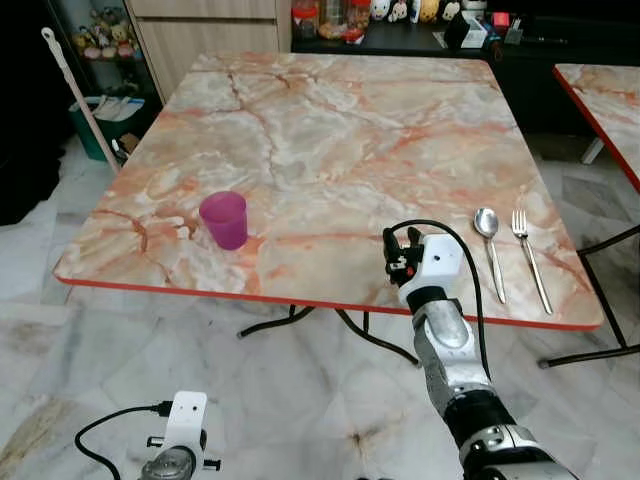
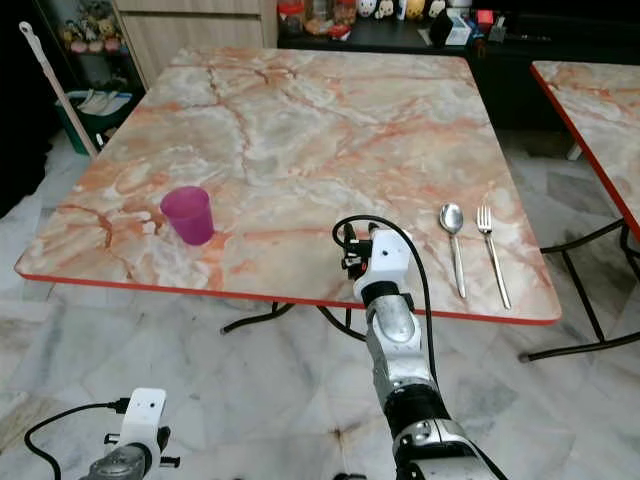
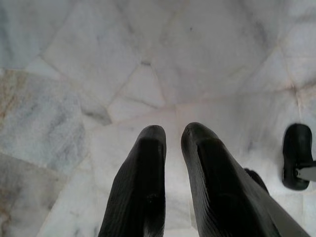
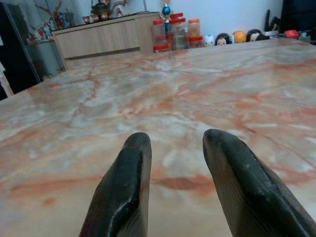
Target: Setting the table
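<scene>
In the left eye view, a pink cup (image 1: 224,219), a spoon (image 1: 489,246) and a fork (image 1: 530,257) already lay on the marble surface (image 1: 340,120); no plate was there, so the setting seemed only partly done.

The right wrist view showed the right tool (image 4: 173,165) spread and empty over the surface.

The left wrist view showed the left tool (image 3: 172,148) nearly pressed together, above the floor (image 3: 98,59).
</scene>
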